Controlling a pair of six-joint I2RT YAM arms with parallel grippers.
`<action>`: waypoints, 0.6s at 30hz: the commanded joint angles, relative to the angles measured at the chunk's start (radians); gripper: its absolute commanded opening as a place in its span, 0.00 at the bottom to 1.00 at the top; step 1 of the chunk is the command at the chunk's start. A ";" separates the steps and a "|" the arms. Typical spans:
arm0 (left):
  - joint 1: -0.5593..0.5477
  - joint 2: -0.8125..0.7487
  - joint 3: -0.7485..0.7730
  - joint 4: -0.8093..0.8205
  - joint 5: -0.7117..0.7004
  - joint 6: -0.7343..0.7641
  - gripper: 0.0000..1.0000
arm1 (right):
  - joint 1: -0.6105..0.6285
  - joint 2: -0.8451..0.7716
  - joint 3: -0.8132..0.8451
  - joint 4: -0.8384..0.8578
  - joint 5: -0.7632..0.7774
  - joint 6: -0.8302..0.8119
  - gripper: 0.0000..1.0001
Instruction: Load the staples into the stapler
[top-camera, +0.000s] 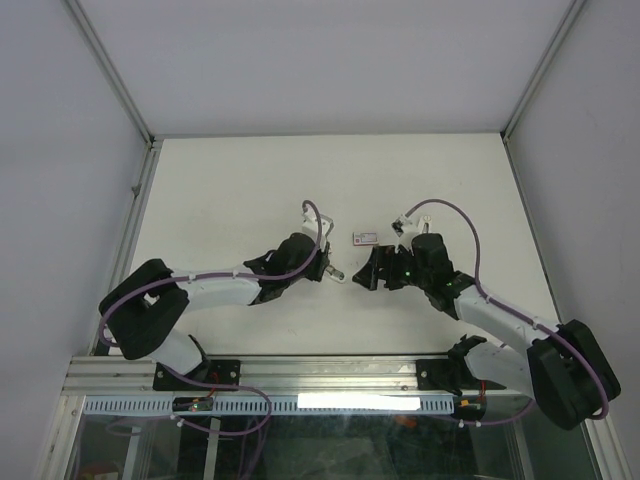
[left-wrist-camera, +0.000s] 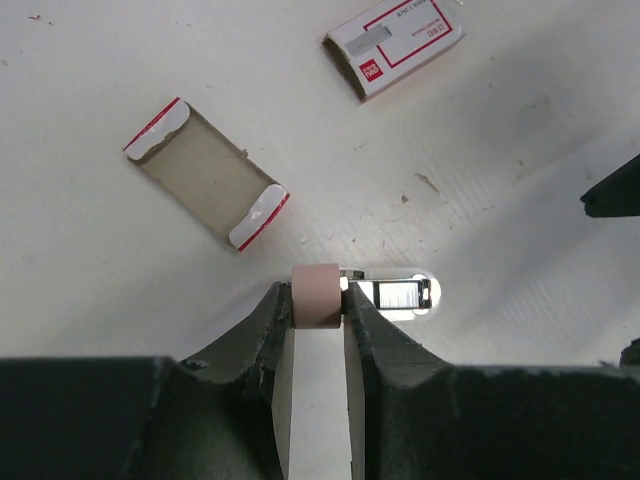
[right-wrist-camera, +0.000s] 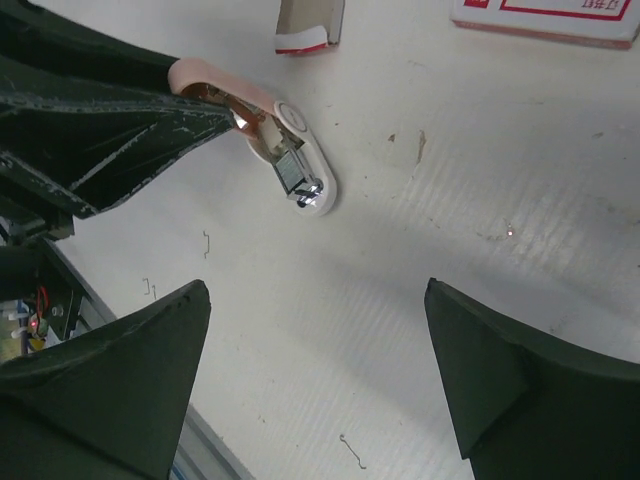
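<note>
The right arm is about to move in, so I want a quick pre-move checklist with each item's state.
1. The left gripper shut on the pink end of the stapler: ok.
2. Stapler hinged open, metal channel showing: ok.
3. The right gripper open and empty: ok.
4. Staples in the open tray: not ok, it looks bare.
5. Staples inside the staple box: cannot tell.
6. Area by the stapler free of loose staples: not ok, a few lie scattered.
</note>
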 joint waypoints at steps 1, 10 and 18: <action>-0.069 0.008 0.073 -0.088 -0.246 0.076 0.10 | 0.009 -0.034 -0.011 0.070 0.109 0.033 0.91; -0.174 0.089 0.156 -0.176 -0.415 0.114 0.11 | 0.008 -0.150 -0.038 0.011 0.213 0.031 0.91; -0.212 0.095 0.178 -0.205 -0.411 0.097 0.39 | 0.008 -0.189 -0.040 -0.015 0.244 0.034 0.92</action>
